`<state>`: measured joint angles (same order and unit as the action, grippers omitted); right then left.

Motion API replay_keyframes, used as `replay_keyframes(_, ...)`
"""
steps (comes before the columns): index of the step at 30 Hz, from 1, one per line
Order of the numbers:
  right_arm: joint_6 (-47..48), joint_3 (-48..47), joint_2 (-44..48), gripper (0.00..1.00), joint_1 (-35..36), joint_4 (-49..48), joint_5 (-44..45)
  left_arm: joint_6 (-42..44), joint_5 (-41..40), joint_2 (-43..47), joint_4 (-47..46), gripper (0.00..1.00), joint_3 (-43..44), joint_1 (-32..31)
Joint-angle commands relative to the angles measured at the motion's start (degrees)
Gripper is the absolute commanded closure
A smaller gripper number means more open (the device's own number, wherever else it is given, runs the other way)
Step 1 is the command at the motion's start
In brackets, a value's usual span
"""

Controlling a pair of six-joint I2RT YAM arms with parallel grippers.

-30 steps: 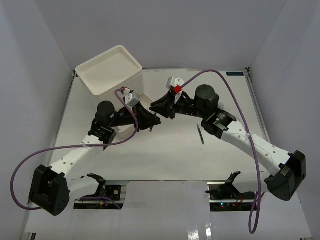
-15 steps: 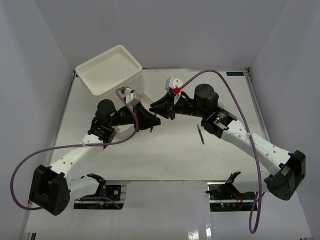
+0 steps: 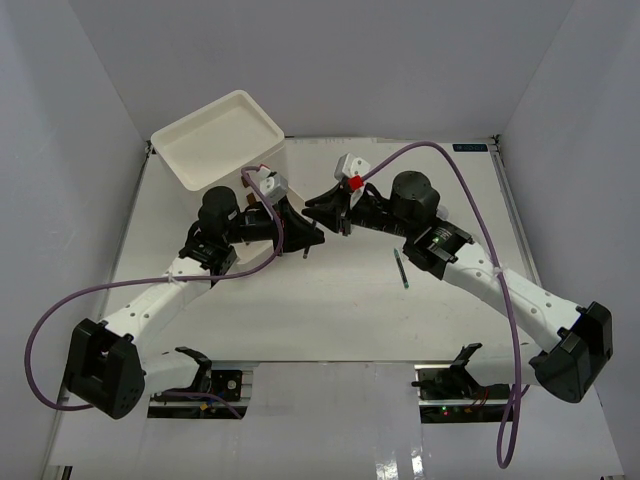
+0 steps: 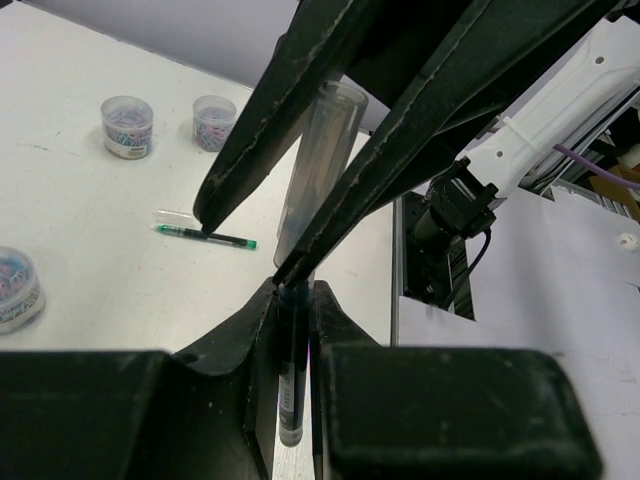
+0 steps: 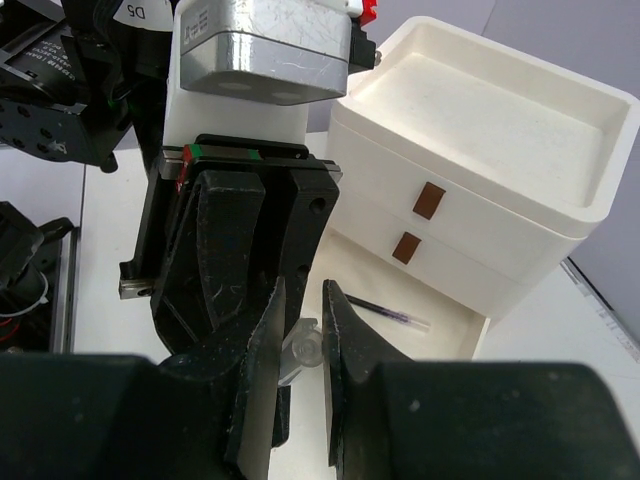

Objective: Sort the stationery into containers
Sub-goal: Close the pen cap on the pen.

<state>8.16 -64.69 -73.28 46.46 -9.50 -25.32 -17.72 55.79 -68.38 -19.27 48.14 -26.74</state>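
Clear-capped and dark-barrelled, a pen [image 4: 291,400] is held just in front of the white three-drawer unit [image 5: 500,200], beside its pulled-out bottom drawer [image 5: 455,335]. The barrel is clamped by the narrowly closed left gripper [image 4: 293,290], and the transparent cap [image 4: 320,170] is pinched by the right gripper [image 5: 302,292]. Another pen [image 5: 385,308] is seen lying inside that drawer. A green pen [image 3: 401,270] is seen on the table, well right of the unit.

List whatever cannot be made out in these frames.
- Top view: the left gripper and right gripper mostly cover the dark thin pen and clear plastic cap held between them.
- Right wrist view: the right gripper hides part of the open bottom drawer of the white plastic drawer unit.
- Left wrist view: one small round clear jar is cut by the left edge.
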Motion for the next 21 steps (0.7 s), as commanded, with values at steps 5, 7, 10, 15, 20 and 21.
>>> replay_keyframes(5, 2.56, 10.46, -6.7, 0.92, 2.24, 29.54, -6.05, -1.71, -8.77, 6.15, -19.58, 1.0, 11.98, 0.29)
replay_keyframes(7, 2.65, 10.46, -7.23, 0.92, 2.15, 29.54, -6.67, -2.93, -8.24, 6.15, -21.07, 1.0, 11.8, 0.29)
replay_keyframes(10, 2.74, 10.2, -7.41, 0.92, 1.88, 29.45, -6.85, -3.82, -5.0, 5.63, -21.43, 1.0, 11.71, 0.29)
replay_keyframes(15, 2.82, 8.35, -5.74, 0.92, 1.62, 29.36, -6.76, -1.1, 1.94, 6.41, -15.72, 0.99, 8.91, 0.29)
replay_keyframes(20, 2.38, 5.01, -5.12, 0.92, 1.62, 29.45, -6.85, 0.57, 2.92, 8.35, -13.08, 0.96, 2.33, 0.29)
replay_keyframes(21, 2.3, 4.57, -5.21, 0.92, 1.62, 29.36, -6.85, 0.84, 2.92, 8.52, -12.9, 0.96, 1.7, 0.29)
